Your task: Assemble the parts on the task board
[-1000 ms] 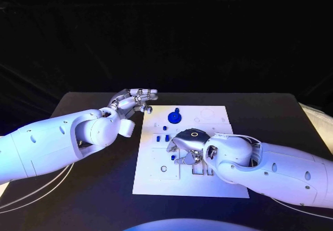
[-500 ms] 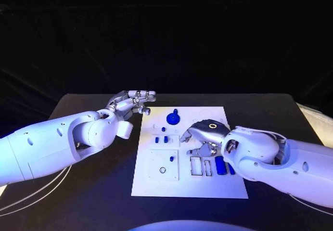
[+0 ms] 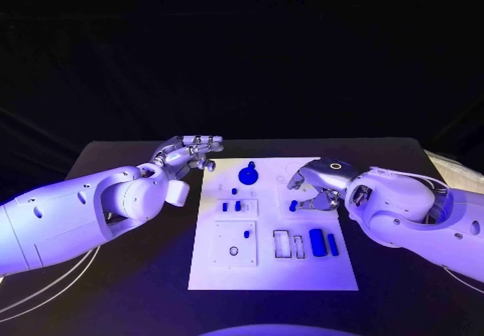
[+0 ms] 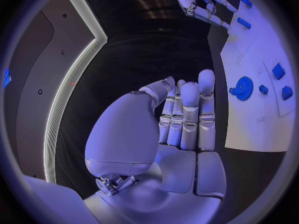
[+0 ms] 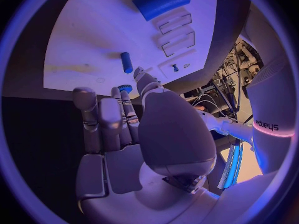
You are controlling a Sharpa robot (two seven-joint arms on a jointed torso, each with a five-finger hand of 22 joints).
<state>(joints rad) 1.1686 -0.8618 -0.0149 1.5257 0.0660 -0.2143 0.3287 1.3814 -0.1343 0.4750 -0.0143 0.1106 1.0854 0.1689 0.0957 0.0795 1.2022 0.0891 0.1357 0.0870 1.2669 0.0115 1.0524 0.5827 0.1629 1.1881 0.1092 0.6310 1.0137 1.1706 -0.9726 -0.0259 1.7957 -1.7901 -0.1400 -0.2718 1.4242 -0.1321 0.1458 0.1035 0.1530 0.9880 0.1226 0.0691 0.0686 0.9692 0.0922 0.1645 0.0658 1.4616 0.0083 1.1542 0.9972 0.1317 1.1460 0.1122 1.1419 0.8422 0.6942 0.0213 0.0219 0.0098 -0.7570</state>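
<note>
You are looking at a partly assembled task board [image 3: 271, 276] lying mid-table: blue parts [image 3: 317, 241] are sitting in several slots, others are lying loose. Your left hand [image 3: 191, 150] is hovering beside the board, fingers straight, holding nothing; I cannot tell whether your right hand [image 3: 321, 187] is pinching anything.

text: we read one word, "sharpa", upside down in dark letters | on: white right arm [image 5: 269, 104], seen in the right wrist view | task board [image 3: 264, 273]: we make out no readable marks
</note>
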